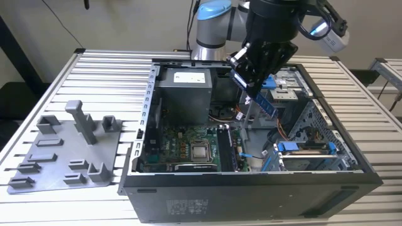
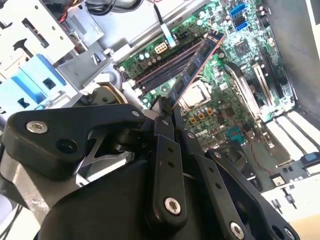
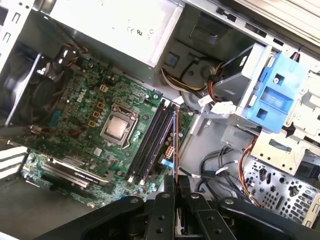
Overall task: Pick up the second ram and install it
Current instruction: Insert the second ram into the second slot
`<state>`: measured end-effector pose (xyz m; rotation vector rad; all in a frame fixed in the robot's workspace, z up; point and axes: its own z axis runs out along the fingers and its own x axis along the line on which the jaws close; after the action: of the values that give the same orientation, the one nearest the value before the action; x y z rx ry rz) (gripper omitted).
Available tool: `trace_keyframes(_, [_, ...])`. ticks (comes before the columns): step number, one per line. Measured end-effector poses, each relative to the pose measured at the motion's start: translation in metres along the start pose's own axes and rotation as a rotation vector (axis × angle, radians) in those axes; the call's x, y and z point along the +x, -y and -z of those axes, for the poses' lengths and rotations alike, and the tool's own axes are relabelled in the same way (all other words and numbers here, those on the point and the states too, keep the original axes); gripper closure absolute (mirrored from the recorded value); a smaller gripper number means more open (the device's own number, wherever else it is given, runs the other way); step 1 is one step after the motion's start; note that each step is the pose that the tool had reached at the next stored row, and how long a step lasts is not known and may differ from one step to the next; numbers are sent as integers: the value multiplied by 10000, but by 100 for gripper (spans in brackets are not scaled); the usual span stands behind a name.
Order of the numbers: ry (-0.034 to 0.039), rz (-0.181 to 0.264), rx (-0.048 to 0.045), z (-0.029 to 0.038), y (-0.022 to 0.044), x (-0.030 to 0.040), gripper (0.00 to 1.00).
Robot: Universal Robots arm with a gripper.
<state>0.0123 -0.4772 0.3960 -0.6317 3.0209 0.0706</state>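
Note:
The second ram (image 1: 262, 98), a long thin dark stick, hangs tilted above the open PC case (image 1: 251, 178), over its right half in the exterior view. My gripper (image 1: 250, 77) is shut on its middle. In the second wrist view the ram (image 2: 196, 64) juts out from the gripper (image 2: 167, 107) over the motherboard (image 2: 235, 120). Seen edge-on in the first wrist view, the ram (image 3: 176, 145) runs beside the dark memory slots (image 3: 150, 142), held by the gripper (image 3: 177, 184). It is above the slots and not touching them.
A grey plastic tray (image 1: 63, 150) with upright posts lies on the slatted table at the exterior view's left. Inside the case are the processor (image 1: 201, 151), the grey power supply (image 1: 185, 94), loose cables (image 3: 215, 165) and blue drive brackets (image 3: 280, 95).

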Motion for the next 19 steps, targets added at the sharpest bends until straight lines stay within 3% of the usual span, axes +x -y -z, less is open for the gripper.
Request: trace_keyframes(19, [78, -2313, 145, -16, -2, 8, 86])
